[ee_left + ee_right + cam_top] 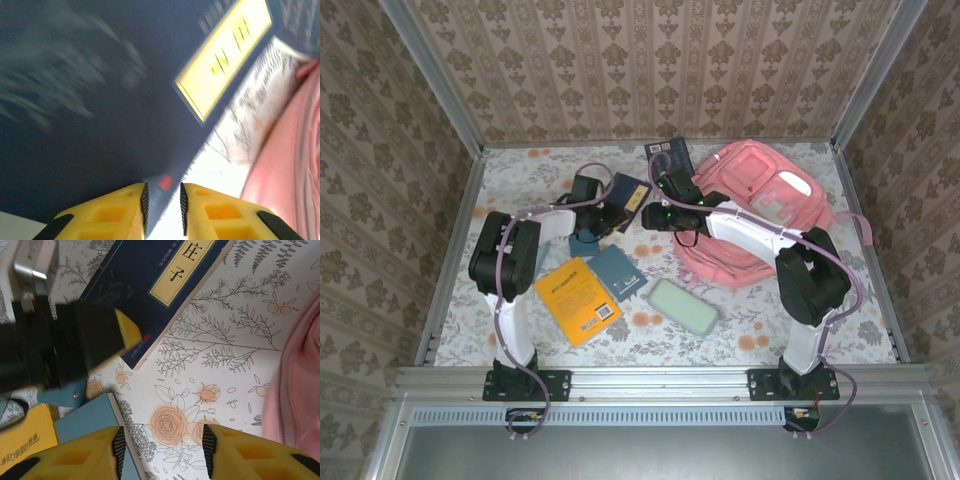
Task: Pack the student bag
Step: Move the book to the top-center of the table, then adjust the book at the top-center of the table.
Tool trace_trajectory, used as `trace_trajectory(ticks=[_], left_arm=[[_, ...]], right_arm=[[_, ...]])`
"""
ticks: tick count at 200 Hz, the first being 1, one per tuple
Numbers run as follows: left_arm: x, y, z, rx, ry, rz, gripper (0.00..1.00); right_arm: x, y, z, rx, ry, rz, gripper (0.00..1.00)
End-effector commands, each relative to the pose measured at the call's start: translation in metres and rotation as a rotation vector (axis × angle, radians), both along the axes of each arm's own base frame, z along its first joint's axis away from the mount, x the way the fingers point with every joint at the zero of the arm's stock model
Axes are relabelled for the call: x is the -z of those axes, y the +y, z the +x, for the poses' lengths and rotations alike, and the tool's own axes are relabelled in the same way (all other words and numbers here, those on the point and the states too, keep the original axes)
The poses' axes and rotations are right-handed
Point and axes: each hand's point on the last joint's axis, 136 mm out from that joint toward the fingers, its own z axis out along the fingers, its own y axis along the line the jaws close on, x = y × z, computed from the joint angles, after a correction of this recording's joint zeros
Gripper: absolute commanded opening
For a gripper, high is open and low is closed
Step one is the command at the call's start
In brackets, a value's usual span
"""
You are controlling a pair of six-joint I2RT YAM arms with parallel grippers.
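Observation:
The student bag (760, 200), a big pink backpack, lies at the back right; its fabric also edges the left wrist view (285, 170) and the right wrist view (300, 390). My left gripper (616, 212) (162, 207) is partly open at the corner of a dark blue book (628, 192) (100, 100) with a yellow label, just left of the bag. The right wrist view has that book (150, 285) with a yellow finger of the left gripper (125, 332) on its corner. My right gripper (650, 216) (162, 450) hangs open over the flowered cloth, nothing between its pads.
A second dark book (670, 155) lies at the back beside the bag. Nearer the front lie a teal book (617, 270) (90, 425), a yellow book (578, 298) (22, 440) and a pale green case (683, 305). Metal rails and patterned walls enclose the table.

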Motion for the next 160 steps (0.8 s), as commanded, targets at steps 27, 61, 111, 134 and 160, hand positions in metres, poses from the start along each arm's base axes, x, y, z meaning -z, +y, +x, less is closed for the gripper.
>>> trace_trajectory(ticks=[27, 61, 111, 134, 160], left_arm=[[-0.052, 0.028, 0.014, 0.007, -0.111, 0.108, 0.37], [-0.051, 0.059, 0.050, 0.073, -0.160, 0.163, 0.52], [-0.011, 0.085, 0.093, 0.114, -0.125, 0.218, 0.58], [0.004, 0.077, 0.090, 0.134, -0.081, 0.162, 0.57], [0.003, 0.069, 0.076, 0.136, -0.065, 0.132, 0.57]], right_arm=[[0.018, 0.013, 0.021, 0.077, 0.063, 0.096, 0.48], [0.030, 0.020, 0.037, 0.128, 0.092, 0.104, 0.51], [0.051, 0.013, 0.069, 0.247, 0.092, 0.125, 0.54], [0.064, 0.016, 0.081, 0.267, 0.116, 0.151, 0.55], [0.069, 0.020, 0.092, 0.265, 0.121, 0.156, 0.55]])
